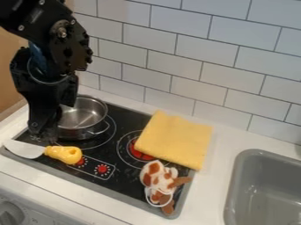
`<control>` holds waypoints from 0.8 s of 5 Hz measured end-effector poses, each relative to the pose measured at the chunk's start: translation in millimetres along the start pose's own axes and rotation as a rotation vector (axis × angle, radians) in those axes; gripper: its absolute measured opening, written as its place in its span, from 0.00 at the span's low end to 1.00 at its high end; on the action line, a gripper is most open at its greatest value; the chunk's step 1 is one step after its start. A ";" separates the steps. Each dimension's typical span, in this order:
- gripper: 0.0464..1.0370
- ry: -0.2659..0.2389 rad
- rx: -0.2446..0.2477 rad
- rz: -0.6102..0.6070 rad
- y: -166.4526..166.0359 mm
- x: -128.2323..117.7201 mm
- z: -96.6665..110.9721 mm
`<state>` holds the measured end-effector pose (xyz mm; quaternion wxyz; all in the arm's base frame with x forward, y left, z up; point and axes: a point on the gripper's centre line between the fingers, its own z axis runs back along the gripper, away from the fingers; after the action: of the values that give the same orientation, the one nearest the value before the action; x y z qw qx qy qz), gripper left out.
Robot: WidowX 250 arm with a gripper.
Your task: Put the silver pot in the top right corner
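A single view looks down at a slant from above the front of the counter [220, 132], facing the tiled wall [176, 52] beyond the jaws of the gripper [45, 132]. From here in the room, I'd call it fairly close: the stove [126, 178], below the jaws and off to their right in view, fits whole, while the sink [235, 193], farther right, is cut off. The counter's front edge, on the camera's side of the jaws, slopes down rightward.
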<state>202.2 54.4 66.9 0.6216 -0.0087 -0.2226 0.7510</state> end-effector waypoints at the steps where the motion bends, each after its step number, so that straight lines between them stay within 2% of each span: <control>1: 0.96 -0.001 0.032 -0.008 10.3 -0.1 -4.2; 2: 0.96 0.009 0.059 -0.066 9.1 1.8 -7.3; 3: 0.96 0.001 0.015 -0.090 -14.7 6.3 -3.8; 4: 0.96 0.043 0.046 -0.200 -30.2 8.7 -8.5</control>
<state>230.8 69.2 72.0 0.6982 0.0116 -0.1916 0.6897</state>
